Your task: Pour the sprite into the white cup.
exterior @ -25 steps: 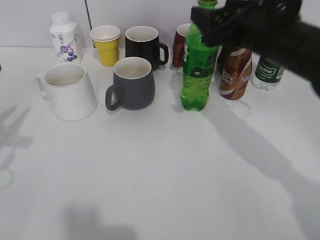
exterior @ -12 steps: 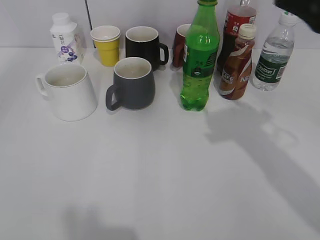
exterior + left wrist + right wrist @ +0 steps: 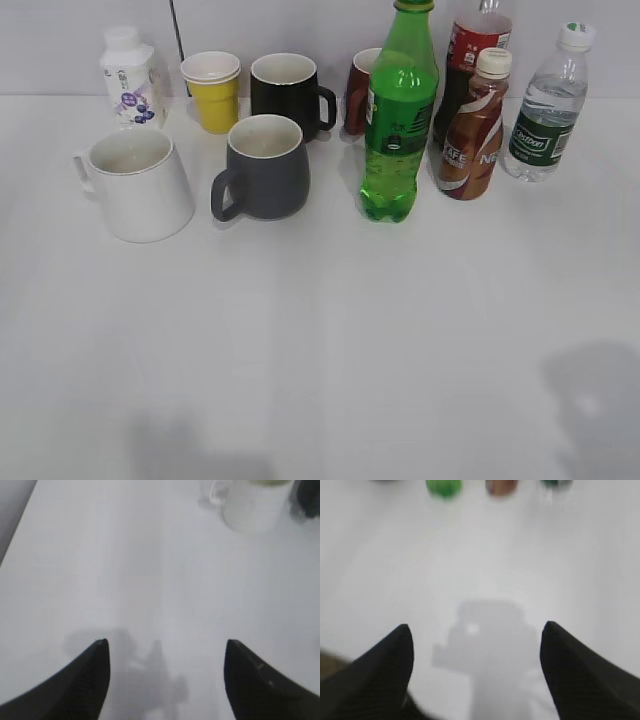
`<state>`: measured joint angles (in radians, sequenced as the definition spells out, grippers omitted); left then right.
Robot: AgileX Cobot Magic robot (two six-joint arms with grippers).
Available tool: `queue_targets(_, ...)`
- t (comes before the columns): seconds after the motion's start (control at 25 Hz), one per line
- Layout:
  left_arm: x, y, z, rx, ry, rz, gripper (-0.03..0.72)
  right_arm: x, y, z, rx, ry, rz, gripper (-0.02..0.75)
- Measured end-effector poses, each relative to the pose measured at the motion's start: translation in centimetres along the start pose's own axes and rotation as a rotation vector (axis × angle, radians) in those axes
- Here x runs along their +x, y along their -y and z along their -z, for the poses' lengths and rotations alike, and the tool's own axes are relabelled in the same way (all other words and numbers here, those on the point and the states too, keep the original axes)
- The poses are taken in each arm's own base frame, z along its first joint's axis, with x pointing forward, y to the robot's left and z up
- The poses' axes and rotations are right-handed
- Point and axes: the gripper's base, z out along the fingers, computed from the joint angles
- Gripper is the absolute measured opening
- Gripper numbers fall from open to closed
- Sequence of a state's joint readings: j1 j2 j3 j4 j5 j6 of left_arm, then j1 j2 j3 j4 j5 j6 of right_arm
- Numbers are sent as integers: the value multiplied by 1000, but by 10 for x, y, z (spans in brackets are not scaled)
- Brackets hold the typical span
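The sprite (image 3: 398, 120), a tall green bottle with a dark label, stands upright at the back middle of the table. Its base shows blurred at the top of the right wrist view (image 3: 443, 487). The white cup (image 3: 138, 183) stands at the left, handle to the left. It also shows at the top of the left wrist view (image 3: 248, 504). My left gripper (image 3: 166, 642) is open and empty above bare table. My right gripper (image 3: 476, 626) is open and empty above bare table, well short of the bottles. Neither gripper shows in the exterior view.
A dark grey mug (image 3: 264, 167), a black mug (image 3: 288, 93), a yellow cup (image 3: 213, 90) and a small white bottle (image 3: 129, 76) stand near the cup. A brown coffee bottle (image 3: 472, 128), a red-labelled bottle (image 3: 470, 50) and a clear water bottle (image 3: 547, 108) stand right of the sprite.
My right arm was at the sprite's neck a second ago and has drawn back out of the exterior view. The sprite stands where it was.
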<state>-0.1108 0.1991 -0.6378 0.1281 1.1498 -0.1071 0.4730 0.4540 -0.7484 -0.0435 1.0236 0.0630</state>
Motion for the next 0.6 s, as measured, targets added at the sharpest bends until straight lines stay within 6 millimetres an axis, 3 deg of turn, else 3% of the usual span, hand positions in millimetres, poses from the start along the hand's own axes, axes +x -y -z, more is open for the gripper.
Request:
queue_targets(0.16,25,-1,-1,-3,-22,3,547,44,3,18,4,-50,-5,589)
queue_targets(0.36,31,-2,4,5,88,6,543,82,8,18,44,9,9,589)
queue_targets(0.6,30,-1,-3,11,137,-5,498,85,9,8,54,114,25,589)
